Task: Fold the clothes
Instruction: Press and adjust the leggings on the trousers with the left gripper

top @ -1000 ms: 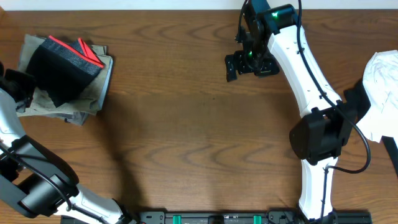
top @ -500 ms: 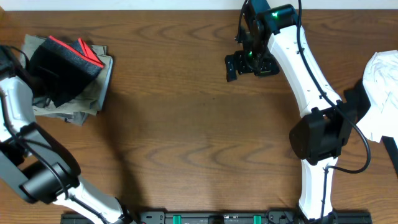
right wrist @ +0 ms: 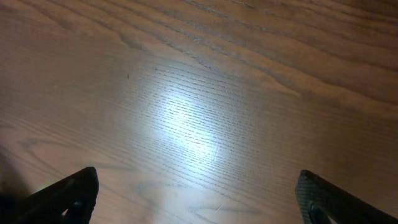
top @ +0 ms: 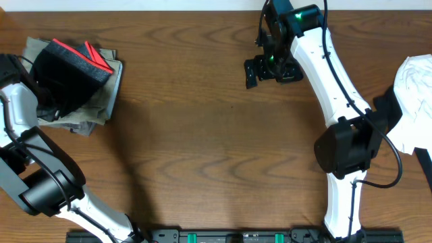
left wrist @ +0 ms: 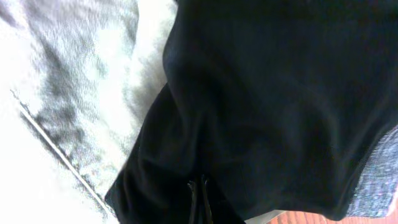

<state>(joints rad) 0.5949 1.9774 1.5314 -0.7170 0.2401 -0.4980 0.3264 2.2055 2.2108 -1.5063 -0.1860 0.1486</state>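
leggings (top: 67,73) in left claw's (left wrist: 198,190) closed pinch, atop trousers (top: 104,101)

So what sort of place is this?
Likely a robot lab workbench, not a home: two robot arms at a wooden table, with leggings, trousers and a white garment laid out.
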